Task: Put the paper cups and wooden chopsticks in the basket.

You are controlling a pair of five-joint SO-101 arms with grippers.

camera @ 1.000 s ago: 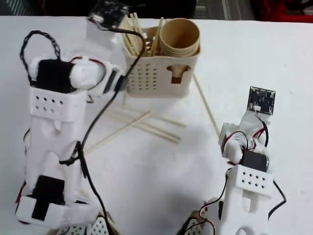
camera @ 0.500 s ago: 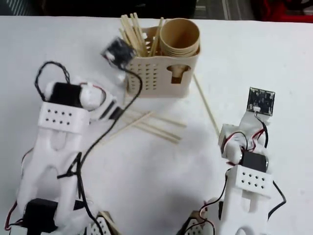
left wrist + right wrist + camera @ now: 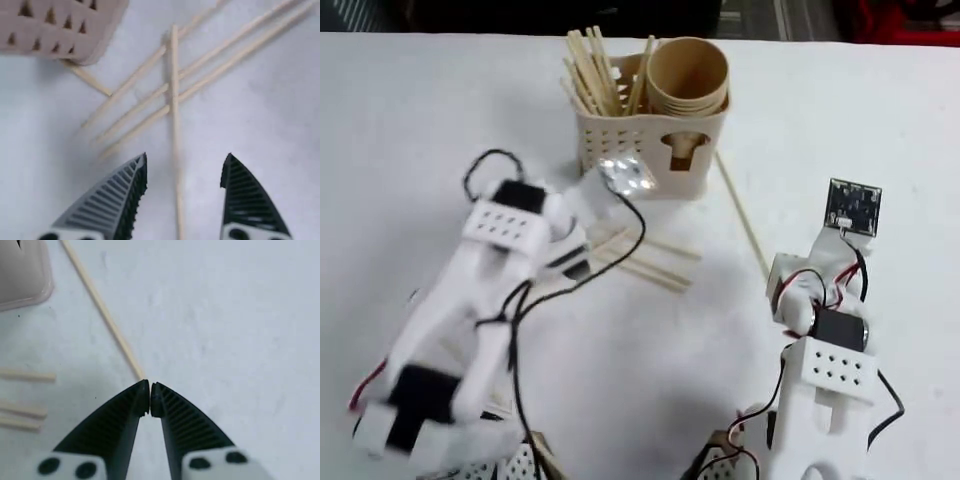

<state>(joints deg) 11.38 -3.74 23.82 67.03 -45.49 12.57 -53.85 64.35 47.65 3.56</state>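
Left gripper (image 3: pixel 182 165): fingers (image 3: pixel 125 195) wide apart, holding nothing, over the white table (image 3: pixel 840 110). Below them lies a pile of loose wooden chopsticks (image 3: pixel 225 65). One crossing chopstick (image 3: pixel 174 100) lies over three slanted ones and runs back between the two fingertips. No contact with either finger is visible. A corner of the beige perforated plastic basket (image 3: pixel 60 25) sits just beyond the pile.

High view: left arm (image 3: pixel 500 260) is stretched toward the basket (image 3: pixel 650 150), wrist end over the near end of the loose pile (image 3: pixel 655 262), just in front of the basket.

Right gripper (image 3: pixel 150 392): fingers (image 3: pixel 185 425) together at the tips, nothing between them. Tips sit right at the near end of a single long wooden chopstick (image 3: pixel 102 309); can't tell if they touch it. That stick (image 3: pixel 742 215) lies flat on the table, running from the basket's right front corner toward the right arm (image 3: pixel 820 330).

Basket contents: a stack of tan paper cups (image 3: pixel 688 75) upright in the right side, and a bundle of wooden chopsticks (image 3: pixel 595 70) standing tilted in the left side.
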